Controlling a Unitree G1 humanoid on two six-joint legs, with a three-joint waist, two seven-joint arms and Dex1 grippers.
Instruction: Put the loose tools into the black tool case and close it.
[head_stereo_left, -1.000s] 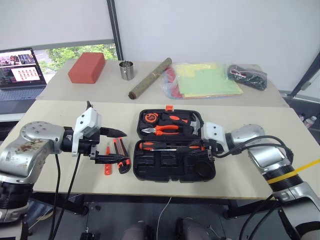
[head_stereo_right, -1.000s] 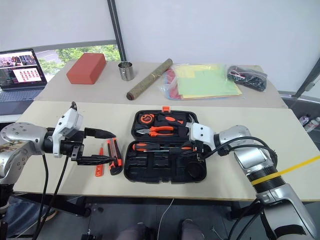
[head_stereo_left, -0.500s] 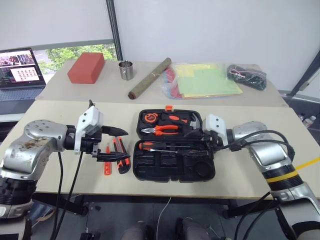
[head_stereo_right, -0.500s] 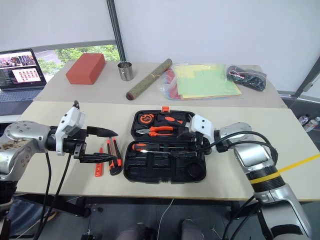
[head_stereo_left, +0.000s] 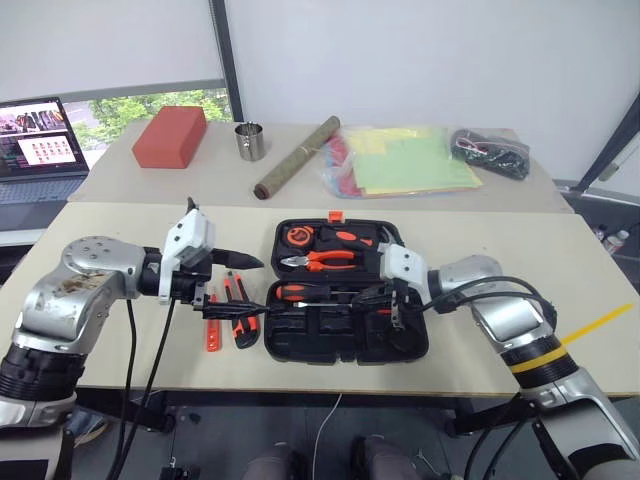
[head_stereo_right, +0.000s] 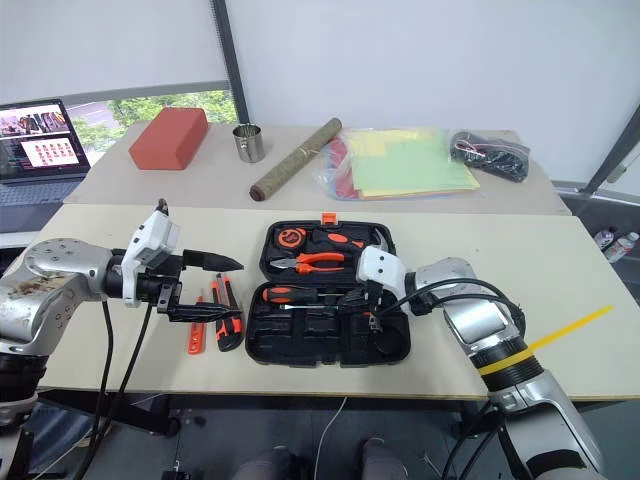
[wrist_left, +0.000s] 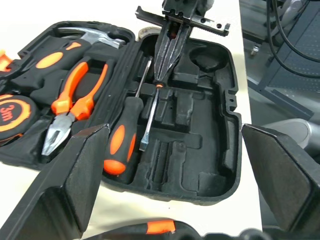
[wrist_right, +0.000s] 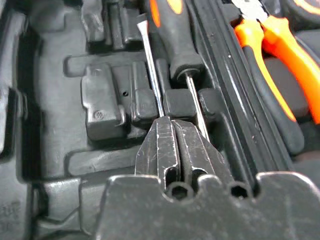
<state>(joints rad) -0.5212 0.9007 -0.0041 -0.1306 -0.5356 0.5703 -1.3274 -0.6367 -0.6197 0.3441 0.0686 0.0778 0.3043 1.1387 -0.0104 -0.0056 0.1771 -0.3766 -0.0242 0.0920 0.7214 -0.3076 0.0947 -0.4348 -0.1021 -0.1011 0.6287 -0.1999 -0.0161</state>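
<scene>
Screwdrivers in tool case — utility knife left, on table.

Case: black tool case lies open.
Screwdrivers: two screwdrivers in its slots.
Right gripper: at twelve o'clock, fingers together over a shaft.
Lid: pliers, hammer.

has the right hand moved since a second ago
Yes. The right hand has shifted to the robot's left over the open black tool case, from its right edge to above the screwdriver slots, fingers now shut.
</scene>
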